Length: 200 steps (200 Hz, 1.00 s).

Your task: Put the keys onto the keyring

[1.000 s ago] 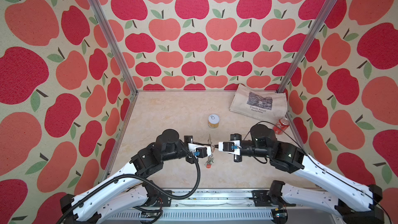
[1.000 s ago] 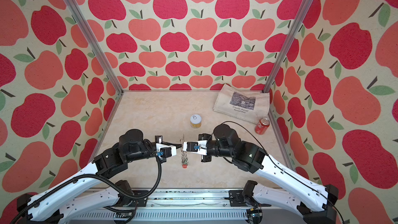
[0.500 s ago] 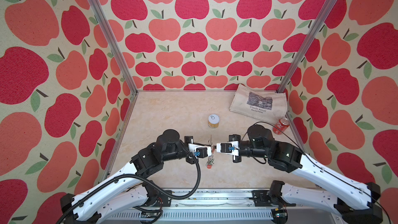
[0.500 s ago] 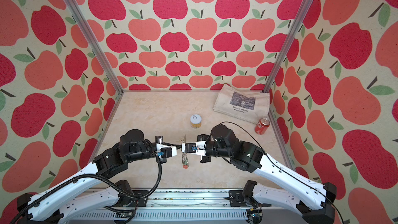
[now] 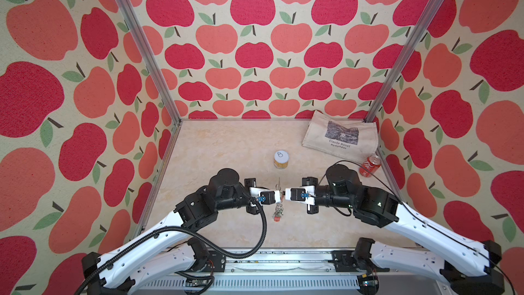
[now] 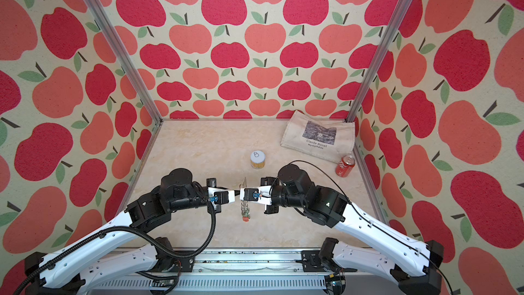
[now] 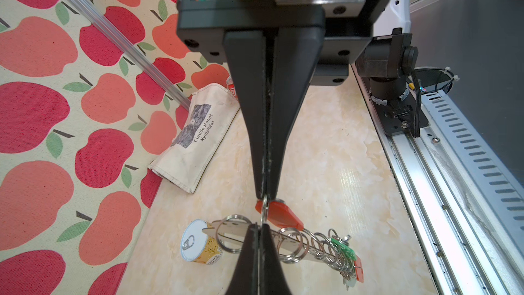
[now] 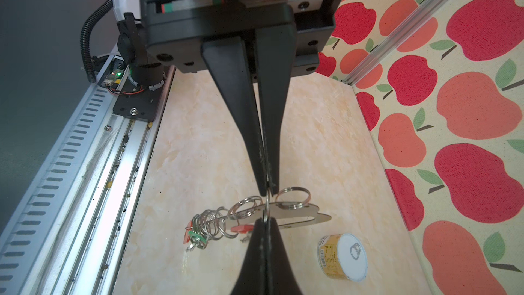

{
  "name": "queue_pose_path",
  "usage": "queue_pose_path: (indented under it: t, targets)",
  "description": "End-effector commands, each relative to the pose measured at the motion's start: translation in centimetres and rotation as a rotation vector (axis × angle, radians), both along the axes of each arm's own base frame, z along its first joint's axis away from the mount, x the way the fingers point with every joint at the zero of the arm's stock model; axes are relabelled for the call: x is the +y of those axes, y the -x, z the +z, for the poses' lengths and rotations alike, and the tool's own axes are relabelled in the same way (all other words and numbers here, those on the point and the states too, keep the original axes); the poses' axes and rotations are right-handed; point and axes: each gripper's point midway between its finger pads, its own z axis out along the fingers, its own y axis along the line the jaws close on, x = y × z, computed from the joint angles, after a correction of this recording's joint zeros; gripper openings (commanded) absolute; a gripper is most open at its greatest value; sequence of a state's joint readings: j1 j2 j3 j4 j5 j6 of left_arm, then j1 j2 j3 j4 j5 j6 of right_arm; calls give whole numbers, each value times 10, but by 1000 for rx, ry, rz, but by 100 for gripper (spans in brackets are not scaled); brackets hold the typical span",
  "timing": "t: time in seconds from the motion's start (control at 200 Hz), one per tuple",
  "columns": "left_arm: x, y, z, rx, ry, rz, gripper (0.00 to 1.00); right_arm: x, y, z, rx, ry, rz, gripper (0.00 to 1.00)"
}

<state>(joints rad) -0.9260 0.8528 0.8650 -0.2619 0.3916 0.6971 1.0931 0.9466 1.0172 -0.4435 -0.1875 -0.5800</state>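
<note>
Low in the middle of both top views, our two claws meet tip to tip over the bench (image 5: 226, 151). The left claw (image 7: 265, 195) and the right claw (image 8: 268, 192) are both squeezed tight. Each one pinches the same thin ring (image 8: 266, 208) from its own side. The keyring (image 8: 309, 211) is up there too, side-on between the claws. We cannot tell if its low end touches the bench. A red key (image 7: 283, 214) sits right at the right claw's tip. More keys (image 7: 341, 246) bunch at the keyring's end nearest the bottom of the top views.

We think the red key is going onto the ring now. To do it well, we should hold the left claw steady and turn the key round the ring slowly. We should not pull hard, or the ring may slip out.
</note>
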Motion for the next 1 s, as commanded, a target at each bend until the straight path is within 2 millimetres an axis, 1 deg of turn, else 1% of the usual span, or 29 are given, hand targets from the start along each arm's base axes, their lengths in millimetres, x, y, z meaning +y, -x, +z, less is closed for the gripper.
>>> queue_pose_path:
  t: [0.0, 0.395, 0.52, 0.895, 0.996]
  targets:
    - [-4, 0, 25, -14, 58, -11, 0, 2, 13, 16, -6, -47, 53, 0]
    - [-4, -2, 23, -2, 47, -9, 0, 2, 17, 20, 6, -69, 67, 0]
    - [-4, -2, 18, 5, 34, -8, 0, 1, 17, 21, 9, -74, 67, 0]
    - [0, -3, 29, 27, 69, 4, 0, 1, 20, 15, 14, -52, 81, 0]
    - [0, -4, 27, 47, 67, 5, 0, 1, 20, 16, 10, -58, 83, 0]
